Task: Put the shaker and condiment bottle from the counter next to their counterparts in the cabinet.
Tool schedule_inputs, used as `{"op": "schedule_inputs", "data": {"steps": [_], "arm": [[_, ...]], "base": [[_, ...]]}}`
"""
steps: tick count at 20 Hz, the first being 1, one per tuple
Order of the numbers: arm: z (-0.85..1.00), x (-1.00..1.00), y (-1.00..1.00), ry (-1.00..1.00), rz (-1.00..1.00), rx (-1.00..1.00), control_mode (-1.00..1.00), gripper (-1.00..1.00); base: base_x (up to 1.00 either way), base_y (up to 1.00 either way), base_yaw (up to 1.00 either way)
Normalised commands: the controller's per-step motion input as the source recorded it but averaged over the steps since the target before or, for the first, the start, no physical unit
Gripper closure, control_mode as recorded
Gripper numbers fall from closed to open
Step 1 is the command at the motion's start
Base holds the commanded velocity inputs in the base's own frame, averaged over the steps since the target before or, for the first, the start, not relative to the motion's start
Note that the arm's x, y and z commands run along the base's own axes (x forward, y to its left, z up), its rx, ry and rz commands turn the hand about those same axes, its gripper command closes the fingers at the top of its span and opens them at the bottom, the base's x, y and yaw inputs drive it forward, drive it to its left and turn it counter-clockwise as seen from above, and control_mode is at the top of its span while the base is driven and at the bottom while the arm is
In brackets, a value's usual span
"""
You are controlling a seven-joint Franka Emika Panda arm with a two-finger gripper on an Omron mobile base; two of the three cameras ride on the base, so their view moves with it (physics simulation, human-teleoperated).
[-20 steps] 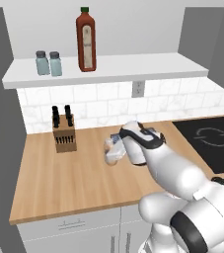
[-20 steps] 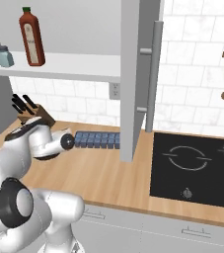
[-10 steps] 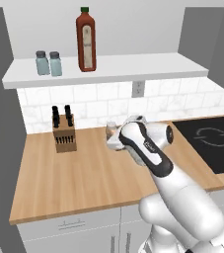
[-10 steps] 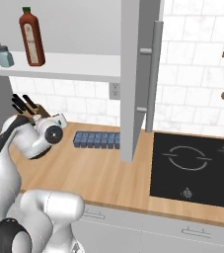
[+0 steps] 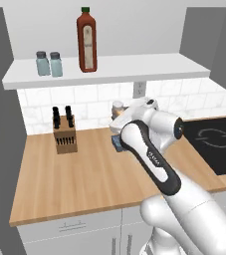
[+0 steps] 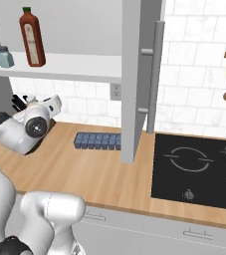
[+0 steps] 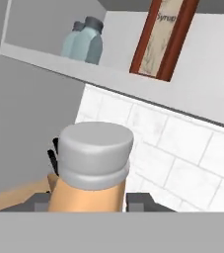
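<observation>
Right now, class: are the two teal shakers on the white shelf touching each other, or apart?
Cannot tell. In the left base view the two shakers stand close side by side on the shelf, and in the hand view they overlap; neither plainly shows contact or gap.

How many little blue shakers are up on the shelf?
2. Both stand side by side at the shelf's left end: the left shaker and the right shaker, left of the red bottle.

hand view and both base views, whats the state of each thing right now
orange bottle: upright, capped, held off the counter
pincer: shut on the orange bottle
two shakers: upright on the shelf, side by side
red bottle: upright on the shelf, capped
shelf: open-fronted
</observation>
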Motion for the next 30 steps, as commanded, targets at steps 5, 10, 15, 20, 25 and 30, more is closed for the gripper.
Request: {"op": "schedule_inputs", "data": {"steps": [5,10,15,20,25,30], "arm": [[1.0,-0.05,-0.31,-0.09,-0.17,0.0,-1.0,1.0],[1.0,-0.01,-0.22,-0.01,-0.16,0.0,-1.0,1.0],[1.0,0.0,-0.07,0.0,-0.12,0.0,-1.0,1.0],[0.82,0.02,0.0,0.03,-0.04,0.0,-1.0,1.0],[0.18,0.19,0.05,0.08,-0.01,-0.05,-1.0,1.0],[0.0,0.69,-0.25,0.25,-0.02,0.14,-1.0,1.0]], "base": [[0.0,0.0,0.0],[0.0,0.0,0.0],[0.0,0.0,0.0],[0.0,0.0,0.0],[0.0,0.0,0.0],[0.0,0.0,0.0]]}}
